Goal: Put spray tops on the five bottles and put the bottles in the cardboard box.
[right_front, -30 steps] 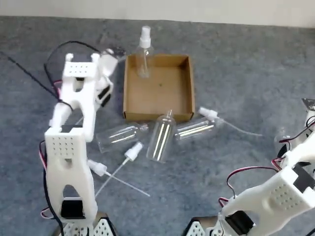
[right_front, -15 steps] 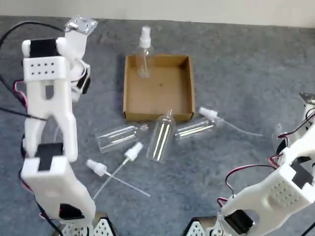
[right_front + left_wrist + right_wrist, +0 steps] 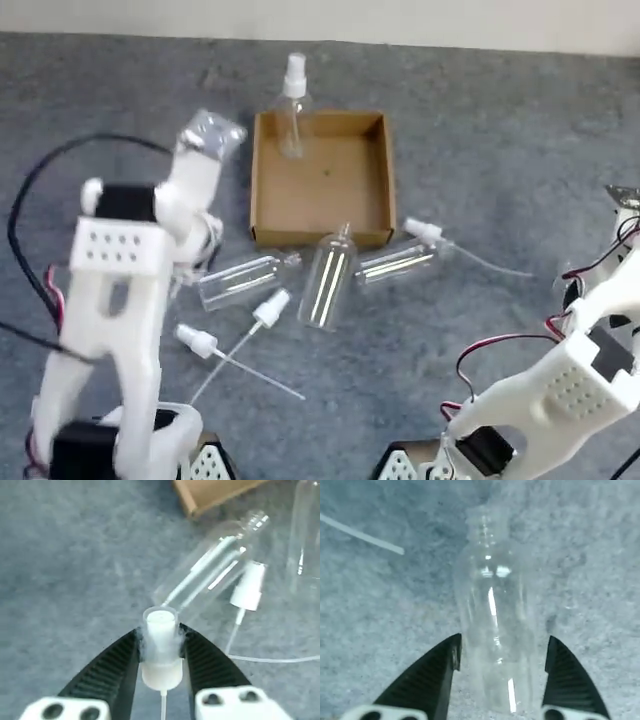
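On the grey mat (image 3: 480, 150), your left gripper (image 3: 160, 647), clamped on a top (image 3: 161, 630), has swung back beside a bare bottle (image 3: 212, 572), ready for fitting, while your right gripper (image 3: 501, 662) gapes around a second bottle (image 3: 495, 625).

A box (image 3: 330, 195) sits mid-worktop (image 3: 490, 130), one capped bottle (image 3: 293, 112) upright in a far corner. Three bottles (image 3: 240, 280) (image 3: 328, 278) (image 3: 398, 264) lie just before its near wall, with three loose spray tops (image 3: 271, 307) (image 3: 198, 341) (image 3: 424, 231) near them.

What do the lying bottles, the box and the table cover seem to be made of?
The lying bottles look like clear glossy plastic: see-through, with bright highlights; glass cannot be excluded. The box looks like matte brown cardboard, with plain folded walls. The table cover seems a grey fuzzy fabric, mottled like carpet.
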You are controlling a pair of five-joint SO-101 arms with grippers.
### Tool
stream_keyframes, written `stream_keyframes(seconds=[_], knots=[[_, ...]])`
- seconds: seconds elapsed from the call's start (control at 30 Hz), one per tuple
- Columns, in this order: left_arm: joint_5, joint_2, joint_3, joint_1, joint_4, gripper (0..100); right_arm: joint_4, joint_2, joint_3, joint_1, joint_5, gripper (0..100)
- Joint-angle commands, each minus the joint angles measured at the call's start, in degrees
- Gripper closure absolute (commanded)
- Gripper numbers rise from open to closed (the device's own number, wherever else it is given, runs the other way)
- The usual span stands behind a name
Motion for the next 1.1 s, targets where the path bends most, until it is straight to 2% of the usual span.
stream_keyframes(seconds=[0.0, 0.2, 0.33, 0.43, 0.6, 0.93, 1.0, 1.07], knots=[[3.5, -11.2, 11.1, 5.1, -5.0, 100, 0.1, -0.4, -3.4, -1.8, -0.8, 78.9], [4.4, -19.5, 19.6, 7.0, -8.4, 99, -0.2, 0.0, -9.8, -7.5, -0.5, 78.9], [4.2, -20.5, 21.5, 7.0, -8.4, 99, -0.6, 0.0, -10.2, -8.7, -0.4, 78.9], [4.2, -20.6, 22.3, 7.0, -9.4, 99, -2.8, 0.1, -10.1, -8.4, -0.4, 78.9], [4.1, -20.5, 22.8, 7.0, -9.6, 99, -1.9, 4.7, -10.4, -5.1, 6.2, 78.9], [4.1, -20.5, 23.7, 7.1, -10.3, 99, -1.8, 11.4, -10.6, -3.6, 6.9, 79.5], [4.2, -20.5, 23.6, 7.1, -10.3, 99, -1.5, 11.4, -10.6, -3.6, 7.2, 83.9], [4.3, -20.6, 23.7, 7.1, -10.3, 99, -1.5, 11.4, -10.6, -3.6, 7.3, 93.0]])
